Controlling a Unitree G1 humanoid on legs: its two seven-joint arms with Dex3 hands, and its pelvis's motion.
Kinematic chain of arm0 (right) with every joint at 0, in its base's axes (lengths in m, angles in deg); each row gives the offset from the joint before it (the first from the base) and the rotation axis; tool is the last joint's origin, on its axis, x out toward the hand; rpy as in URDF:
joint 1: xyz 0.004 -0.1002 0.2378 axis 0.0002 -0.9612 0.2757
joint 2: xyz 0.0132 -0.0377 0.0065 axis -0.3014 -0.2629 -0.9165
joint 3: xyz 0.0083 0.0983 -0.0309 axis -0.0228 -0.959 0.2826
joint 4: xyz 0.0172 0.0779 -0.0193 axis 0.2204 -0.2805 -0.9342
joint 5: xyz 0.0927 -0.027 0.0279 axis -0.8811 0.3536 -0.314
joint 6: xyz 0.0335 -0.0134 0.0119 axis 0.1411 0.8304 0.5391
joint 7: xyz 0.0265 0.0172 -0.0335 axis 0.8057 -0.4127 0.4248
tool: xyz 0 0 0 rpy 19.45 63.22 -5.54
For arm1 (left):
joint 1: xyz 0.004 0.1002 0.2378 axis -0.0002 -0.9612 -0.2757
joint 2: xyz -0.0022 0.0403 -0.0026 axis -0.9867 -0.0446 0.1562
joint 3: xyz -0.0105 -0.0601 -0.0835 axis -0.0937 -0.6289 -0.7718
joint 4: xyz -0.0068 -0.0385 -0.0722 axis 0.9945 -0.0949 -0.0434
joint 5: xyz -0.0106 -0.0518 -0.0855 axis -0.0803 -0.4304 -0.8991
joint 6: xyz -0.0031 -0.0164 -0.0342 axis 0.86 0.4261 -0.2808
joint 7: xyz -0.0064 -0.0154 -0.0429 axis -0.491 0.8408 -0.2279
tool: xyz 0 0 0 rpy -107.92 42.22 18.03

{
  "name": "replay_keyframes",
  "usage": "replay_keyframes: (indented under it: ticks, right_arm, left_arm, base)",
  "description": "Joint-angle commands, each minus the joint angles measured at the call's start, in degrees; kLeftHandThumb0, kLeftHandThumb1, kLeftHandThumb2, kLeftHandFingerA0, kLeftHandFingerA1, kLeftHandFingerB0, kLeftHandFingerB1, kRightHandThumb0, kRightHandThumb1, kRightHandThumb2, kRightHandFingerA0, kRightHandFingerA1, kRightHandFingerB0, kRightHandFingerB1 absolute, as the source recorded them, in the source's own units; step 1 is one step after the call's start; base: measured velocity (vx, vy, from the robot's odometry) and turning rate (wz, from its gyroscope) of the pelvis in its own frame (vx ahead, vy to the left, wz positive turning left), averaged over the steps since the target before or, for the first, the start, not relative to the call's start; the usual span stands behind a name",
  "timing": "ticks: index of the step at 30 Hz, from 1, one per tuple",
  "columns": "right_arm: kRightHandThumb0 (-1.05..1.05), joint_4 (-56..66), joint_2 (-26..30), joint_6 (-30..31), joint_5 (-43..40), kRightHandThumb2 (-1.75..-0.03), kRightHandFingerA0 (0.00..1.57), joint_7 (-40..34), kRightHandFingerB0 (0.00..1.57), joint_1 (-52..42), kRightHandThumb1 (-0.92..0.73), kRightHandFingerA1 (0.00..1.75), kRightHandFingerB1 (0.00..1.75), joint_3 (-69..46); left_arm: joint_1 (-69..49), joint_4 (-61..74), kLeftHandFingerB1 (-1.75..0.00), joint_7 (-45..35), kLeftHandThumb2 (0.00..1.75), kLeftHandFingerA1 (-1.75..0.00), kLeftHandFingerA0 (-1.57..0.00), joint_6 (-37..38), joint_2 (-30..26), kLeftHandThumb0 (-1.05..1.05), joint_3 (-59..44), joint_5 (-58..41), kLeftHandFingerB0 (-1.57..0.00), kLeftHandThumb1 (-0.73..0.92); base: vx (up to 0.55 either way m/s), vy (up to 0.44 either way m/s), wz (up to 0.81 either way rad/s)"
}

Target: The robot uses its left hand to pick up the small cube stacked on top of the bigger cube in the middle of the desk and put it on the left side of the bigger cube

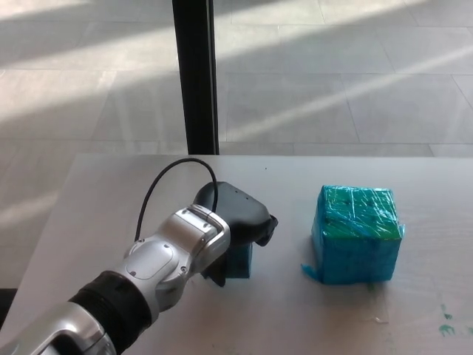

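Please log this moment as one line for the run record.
left hand: opening around small cube | small cube: at desk, left of bigger cube | right hand: not in view

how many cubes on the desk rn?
2. The bigger cube sits right of centre on the desk. The small cube is to its left, mostly hidden under the left hand, apparently resting on the desk.

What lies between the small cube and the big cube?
Only bare desk, in the head view. The left hand covers the small cube; the big cube stands apart.
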Motion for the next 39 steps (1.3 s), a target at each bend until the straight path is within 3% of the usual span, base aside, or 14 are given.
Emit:
replay_keyframes:
  ticks: [1, 4, 11, 12, 14, 15, 17, 23, 24, 25, 26, 35, 36, 39]
  right_arm:
    - [-0.33, -0.3, 0.4, 0.7, -0.3, -0.60, 0.69, 0.1, 0.57, 0.3, -0.66, 0.60, 0.43, -0.2]
    - [-0.32, -0.5, 0.3, 0.6, -0.6, -0.60, 0.68, 0.4, 0.57, 0.2, -0.66, 0.59, 0.42, -0.4]
    - [-0.34, -0.3, 0.5, 0.7, -0.2, -0.59, 0.69, 0.2, 0.57, 0.2, -0.65, 0.58, 0.42, 0.0]
    - [-0.34, -0.4, 0.5, 0.8, -0.5, -0.59, 0.68, 0.6, 0.57, 0.3, -0.64, 0.60, 0.42, -0.2]
    - [-0.34, -0.4, 0.5, 1.0, -0.6, -0.59, 0.68, 0.7, 0.57, 0.4, -0.64, 0.60, 0.42, -0.3]
    - [-0.34, -0.5, 0.5, 0.8, -0.6, -0.59, 0.69, 0.8, 0.56, 0.2, -0.64, 0.60, 0.41, -0.3]
    - [-0.34, 0.4, 0.6, 1.2, -1.0, -0.59, 0.67, 1.3, 0.56, -0.1, -0.64, 0.59, 0.41, -0.6]
    - [-0.36, 0.3, 0.9, -0.1, -0.1, -0.59, 0.65, 1.3, 0.52, -0.9, -0.63, 0.53, 0.40, 0.1]
    - [-0.37, 0.4, 1.0, 0.4, 0.1, -0.59, 0.66, 1.2, 0.53, -0.9, -0.64, 0.55, 0.40, 0.3]
    - [-0.36, 1.3, 1.0, 1.1, -0.2, -0.59, 0.67, 1.7, 0.54, -1.0, -0.63, 0.58, 0.40, 0.2]
    - [-0.35, 1.8, 1.1, 1.1, -0.2, -0.59, 0.66, 1.7, 0.54, -1.4, -0.64, 0.56, 0.40, 0.3]
    - [-0.34, 4.6, 1.2, 2.4, -0.2, -0.60, 0.65, 2.3, 0.52, -3.1, -0.64, 0.55, 0.38, 0.4]
    - [-0.33, 4.5, 1.1, 3.0, -0.2, -0.59, 0.64, 2.4, 0.52, -2.9, -0.64, 0.54, 0.38, 0.5]
    - [-0.34, 5.3, 1.3, 2.6, 0.5, -0.59, 0.65, 2.1, 0.52, -3.3, -0.64, 0.56, 0.38, 1.0]
  left_arm:
    - [2.0, -0.3, -0.37, -12.6, 0.58, -0.64, -0.41, -7.0, 0.3, -0.63, 1.1, 1.9, -0.36, 0.59]
    - [2.5, -0.2, -0.46, -15.9, 0.84, -0.56, -0.17, -7.5, -0.2, -0.71, 2.1, 2.8, -0.22, 0.47]
    - [2.4, -1.3, -0.37, -17.7, 0.59, -0.55, -0.09, -9.4, 0.0, -0.74, 2.1, 2.3, -0.16, 0.57]
    - [2.7, -1.6, -0.25, -18.5, 0.90, -0.48, -0.02, -9.9, 0.2, -0.76, 1.7, 1.7, -0.05, 0.45]
    - [2.8, -1.7, -0.25, -18.9, 0.90, -0.48, -0.02, -10.1, 0.2, -0.76, 1.5, 1.6, -0.05, 0.45]
    - [3.0, -1.7, 0.00, -19.2, 0.94, -0.14, 0.00, -10.0, -0.1, -0.92, 0.9, 1.0, -0.04, 0.52]
    - [3.3, -1.6, -0.07, -20.6, 0.77, 0.00, 0.00, -10.7, 0.0, -0.95, -0.8, -0.8, 0.00, 0.55]
    - [2.9, 2.9, 0.00, -21.8, 0.93, 0.00, 0.00, -13.2, -0.8, -1.01, -6.9, -3.6, 0.00, 0.49]
    - [3.2, 4.6, 0.00, -20.4, 0.62, 0.00, 0.00, -11.9, -1.9, -1.05, -9.2, -5.0, 0.00, 0.63]
    - [3.7, 5.9, 0.00, -20.9, 0.89, 0.00, 0.00, -12.5, -2.3, -1.04, -11.6, -6.3, 0.00, 0.48]
    - [3.7, 6.5, 0.00, -20.2, 0.60, 0.00, 0.00, -12.5, -2.3, -1.05, -13.6, -7.7, 0.00, 0.61]
    - [-2.3, 18.2, 0.00, -13.3, 0.63, 0.00, 0.00, -11.0, -0.8, -1.05, -40.6, -27.1, 0.00, 0.77]
    - [-3.3, 20.5, 0.00, -13.4, 0.88, 0.00, 0.00, -11.6, -0.5, -1.01, -43.6, -29.2, 0.00, 0.65]
    - [-5.9, 22.4, 0.00, -12.7, 0.66, 0.00, 0.00, -11.3, -2.1, -1.05, -49.0, -31.4, 0.00, 0.83]
  base:
    - [0.00, 0.000, 0.00]
    - [0.00, 0.000, 0.00]
    - [0.00, 0.000, 0.00]
    - [0.00, 0.000, 0.00]
    - [0.00, 0.000, 0.00]
    - [0.00, 0.000, 0.00]
    - [0.00, 0.000, 0.00]
    - [0.00, 0.000, 0.00]
    - [0.00, 0.000, 0.00]
    - [0.00, 0.000, 0.00]
    - [0.00, 0.000, 0.00]
    - [0.00, 0.000, 0.00]
    - [0.00, 0.000, 0.00]
    - [0.00, 0.000, 0.00]
